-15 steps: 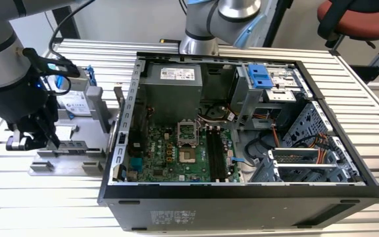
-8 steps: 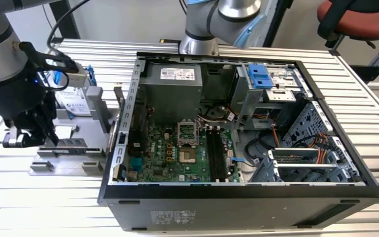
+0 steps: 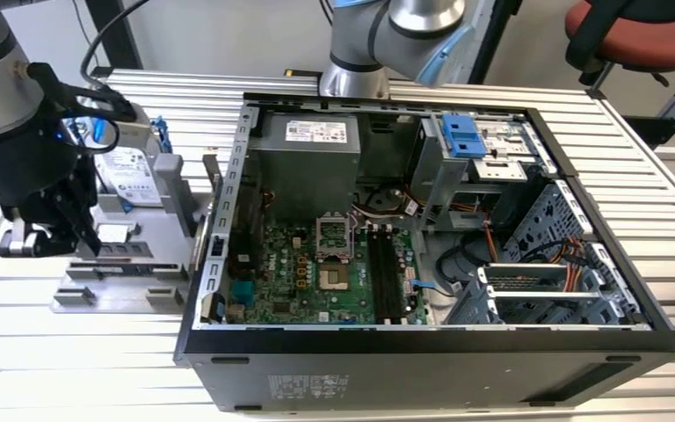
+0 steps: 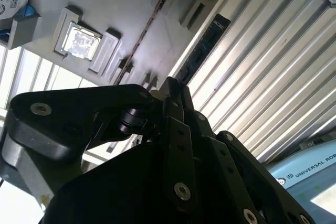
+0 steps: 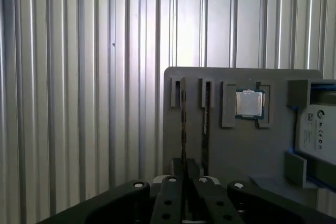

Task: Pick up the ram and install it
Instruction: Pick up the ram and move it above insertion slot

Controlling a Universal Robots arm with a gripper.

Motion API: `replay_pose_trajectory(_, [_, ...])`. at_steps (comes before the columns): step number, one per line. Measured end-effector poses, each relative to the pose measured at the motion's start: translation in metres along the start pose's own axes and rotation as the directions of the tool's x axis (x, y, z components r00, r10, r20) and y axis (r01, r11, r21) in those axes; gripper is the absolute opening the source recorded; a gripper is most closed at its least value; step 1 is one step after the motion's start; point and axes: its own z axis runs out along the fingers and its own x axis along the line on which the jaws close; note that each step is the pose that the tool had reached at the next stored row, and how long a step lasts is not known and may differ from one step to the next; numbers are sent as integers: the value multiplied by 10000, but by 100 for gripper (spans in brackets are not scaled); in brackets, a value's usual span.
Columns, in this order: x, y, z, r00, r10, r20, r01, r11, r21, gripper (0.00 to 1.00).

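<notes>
**Hand closed on the ram at the grey holder**

- Surface (image 3: 80, 352): slatted metal. An open computer case (image 3: 431, 345) lies on its side across the middle, with the green motherboard (image 3: 302, 272) facing up inside.
- A grey holder block (image 3: 138, 283) sits beside the case, toward the surface's edge on the exterior view's left.
- The arm's hand (image 3: 89, 249) hangs over the holder block, fingers pointing down onto it.
- The ram (image 5: 182, 124) is held on edge, lifted out of a narrow slot of the holder block, so in the first wrist view it shows as a thin dark strip. In the second wrist view it is the dark stick at the fingertips.
- Hand state: in both wrist views the fingers are drawn together, with the ram's strip running straight in between the tips (image 5: 184, 165) (image 4: 170, 85). It reads as pinched on the stick, which is clear of its slot.
- Just beside that slot is a second narrow slot (image 5: 206, 114); its contents cannot be told.
- Further along the block a square silver processor chip (image 5: 248, 103) lies flat in its recess.
- Beyond the chip is a hard drive (image 5: 317, 129) with blue trim, standing tilted at the block's far end in the exterior view (image 3: 127, 180).
</notes>
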Motion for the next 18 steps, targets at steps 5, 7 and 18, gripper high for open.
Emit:
replay_pose_trajectory(5, [-1,1,-78,10000,0,1,0,10000,1,0])
replay_pose_trajectory(7, [-2,1,-113,10000,0,0,0,10000,0,0])
replay_pose_trajectory(18, [-5,4,-322,10000,0,0,0,10000,1,0])
